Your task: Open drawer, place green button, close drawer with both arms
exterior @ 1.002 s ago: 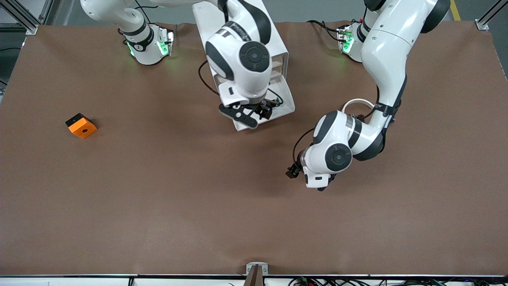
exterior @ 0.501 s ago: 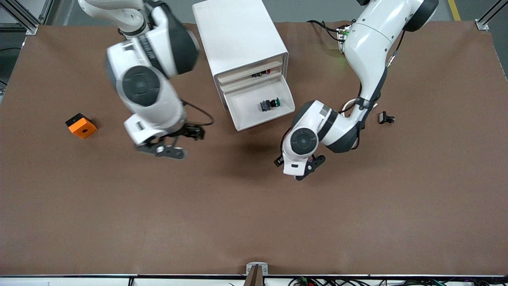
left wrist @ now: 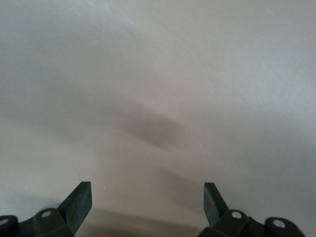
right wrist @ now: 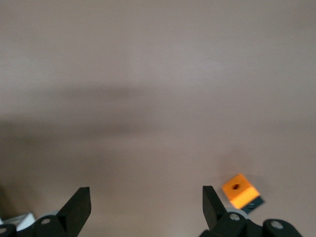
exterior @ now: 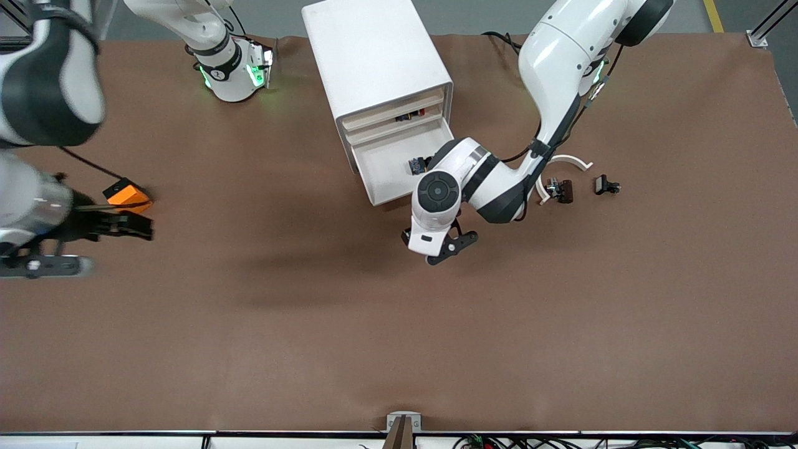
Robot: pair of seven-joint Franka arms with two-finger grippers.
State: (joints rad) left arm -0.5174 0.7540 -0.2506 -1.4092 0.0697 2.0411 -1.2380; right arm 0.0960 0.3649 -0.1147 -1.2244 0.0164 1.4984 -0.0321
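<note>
Both arms have changed place since the earlier frames: the right arm has swung away from the cabinet to its own end of the table, and the left arm has come in toward the open drawer.

The left claw (exterior: 444,244) hangs over bare table (exterior: 399,349) just before the drawer's front edge, its fingers (left wrist: 79,202) spread and holding nothing — a good position, I judge, to push the drawer shut. The right claw (exterior: 93,246) is over the table beside the orange block (exterior: 128,194), also spread and empty; probably it retreats to leave room.

Farther back, the drawer (exterior: 383,171) stands pulled out of the white cabinet (exterior: 374,56). The button (exterior: 419,164) lies inside it, half hidden by the left arm. So only the closing remains.
</note>
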